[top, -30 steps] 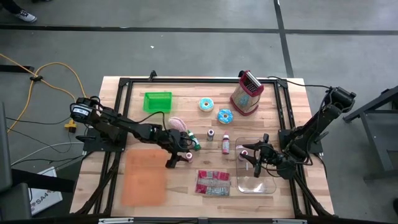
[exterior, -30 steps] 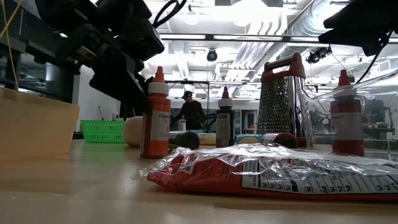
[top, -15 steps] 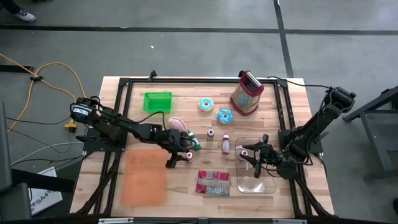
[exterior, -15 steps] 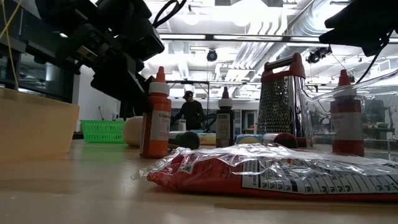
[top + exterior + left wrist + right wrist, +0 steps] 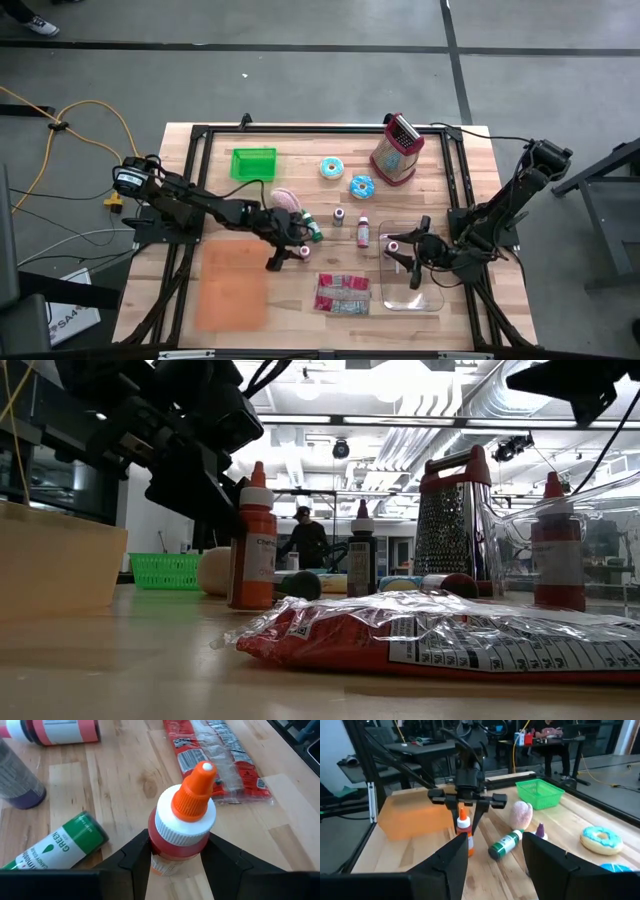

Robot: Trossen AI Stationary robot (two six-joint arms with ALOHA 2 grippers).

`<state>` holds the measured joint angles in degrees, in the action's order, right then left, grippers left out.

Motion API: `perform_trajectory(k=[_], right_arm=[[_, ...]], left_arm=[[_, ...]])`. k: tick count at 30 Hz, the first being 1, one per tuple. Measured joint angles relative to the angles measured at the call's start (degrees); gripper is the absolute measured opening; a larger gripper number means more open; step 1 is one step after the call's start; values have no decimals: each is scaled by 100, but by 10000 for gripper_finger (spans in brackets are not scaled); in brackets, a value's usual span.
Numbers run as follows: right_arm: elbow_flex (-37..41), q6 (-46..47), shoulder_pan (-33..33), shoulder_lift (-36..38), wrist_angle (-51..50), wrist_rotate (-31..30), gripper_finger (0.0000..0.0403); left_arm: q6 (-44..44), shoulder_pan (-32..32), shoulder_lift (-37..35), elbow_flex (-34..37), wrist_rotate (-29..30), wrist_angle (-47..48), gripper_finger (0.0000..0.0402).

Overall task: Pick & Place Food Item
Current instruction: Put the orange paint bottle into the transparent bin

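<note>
The left gripper [image 5: 175, 862] is clamped on a small red-orange sauce bottle with a white collar and an orange cone nozzle [image 5: 182, 832], its two dark fingers [image 5: 131, 860] pressed against opposite sides of the body just under the collar. Compared with a second ago the bottle in the low view stands a touch farther over beside the arm and nearer to upright, while the left arm has hardly shifted over the table. The right gripper [image 5: 405, 262], fingers spread wide with nothing between them, has lifted a little and tipped closer to level above the clear plastic container [image 5: 432, 300] at the table's right front; in the low view its dark bulk now sits higher in the corner. The bottle [image 5: 252, 540] stands on the light wooden table [image 5: 300, 320], its base touching or just off the boards, near the middle, just beside a green food-colouring bottle lying on its side [image 5: 60, 845] and near a red crinkled plastic snack packet [image 5: 220, 762]. Its body is translucent red-orange with a pale printed label, its collar ribbed white, its nozzle bright orange with a white tip. Farther off stand a translucent orange box [image 5: 232, 285], a green mesh basket [image 5: 253, 163], a pink-white rounded food piece [image 5: 286, 199], two blue-frosted doughnuts [image 5: 332, 168] and a steel box grater with red trim [image 5: 397, 148].
</note>
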<state>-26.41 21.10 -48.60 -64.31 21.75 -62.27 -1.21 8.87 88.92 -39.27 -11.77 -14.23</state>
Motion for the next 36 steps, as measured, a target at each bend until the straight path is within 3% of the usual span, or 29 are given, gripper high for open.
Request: perform_trajectory(k=[3, 10, 21, 27, 36], right_arm=[[0, 19, 60, 2, 0, 219, 176], [0, -25, 794, 2, 35, 1467, 176], [-157, -1073, 2309, -307, 940, 3848, 176], [-701, -1575, 2725, -817, 843, 4486, 176], [-1424, -1855, 3104, -1791, 795, 4919, 176]], left_arm=[[-26, 32, 0, 0, -2, -41, 148], [153, 32, 0, 0, -17, -148, 148], [207, 2, -256, -182, -33, -15, 148], [251, -106, -632, -210, -33, 147, 148], [172, -115, -691, -803, -15, 1126, 148]])
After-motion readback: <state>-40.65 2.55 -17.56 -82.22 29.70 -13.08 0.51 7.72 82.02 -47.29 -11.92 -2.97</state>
